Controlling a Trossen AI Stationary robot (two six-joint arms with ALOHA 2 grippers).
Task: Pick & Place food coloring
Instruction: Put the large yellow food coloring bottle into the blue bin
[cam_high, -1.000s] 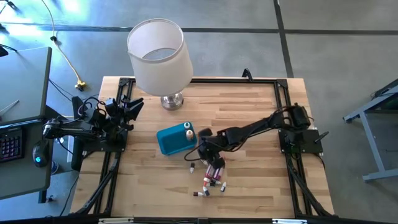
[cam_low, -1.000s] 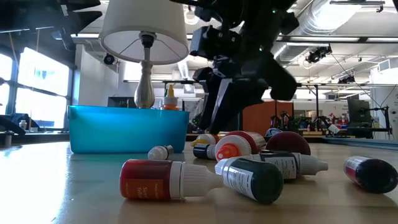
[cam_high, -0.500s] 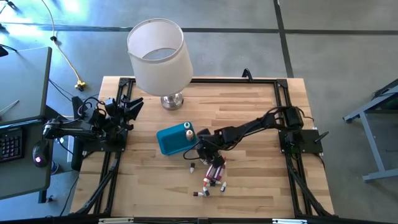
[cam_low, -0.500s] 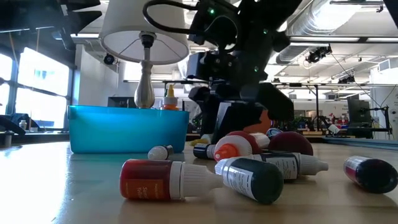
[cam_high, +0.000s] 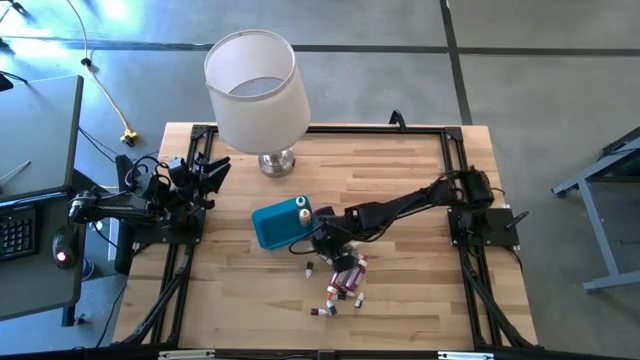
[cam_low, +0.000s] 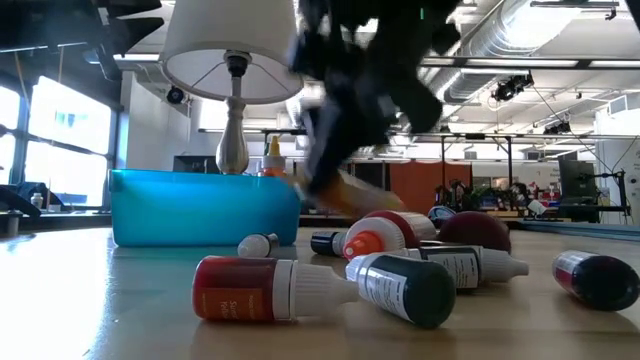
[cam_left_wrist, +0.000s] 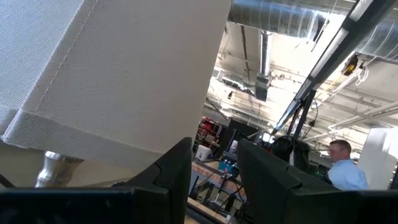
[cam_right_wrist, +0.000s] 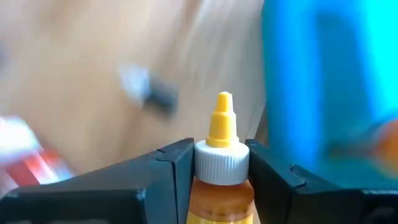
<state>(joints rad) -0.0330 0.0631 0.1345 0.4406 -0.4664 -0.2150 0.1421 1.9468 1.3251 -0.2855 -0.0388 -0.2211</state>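
My right gripper (cam_high: 322, 243) hangs just right of the blue tray (cam_high: 272, 228), shut on a small orange food coloring bottle (cam_right_wrist: 221, 186) with a white collar and a yellow tip. In the low view the gripper (cam_low: 330, 185) and its bottle (cam_low: 358, 192) are a blur above the table. Two bottles stand at the tray's right end. Several more bottles (cam_high: 343, 285) lie on their sides on the wood, among them a red one (cam_low: 250, 288) and a dark green one (cam_low: 405, 288). My left gripper (cam_left_wrist: 214, 180) waits open at the table's left edge. My right gripper pinches the bottle's white collar (cam_right_wrist: 222, 163), just below the yellow tip, between its two fingers. The fingers slant down from the table's right side. The bottle lies along them, tip pointing forward, and is lifted clear of the table.
A table lamp with a wide white shade (cam_high: 255, 90) stands on its metal foot (cam_high: 277, 162) at the far side, just beyond the tray. Black frame rails (cam_high: 455, 160) run along the table's edges. A person (cam_left_wrist: 345, 168) shows far off in the room.
My right gripper dipped into the pile of bottles, took hold of the orange one, and has come up with it, moving toward the blue tray. The other bottles lie where they were.
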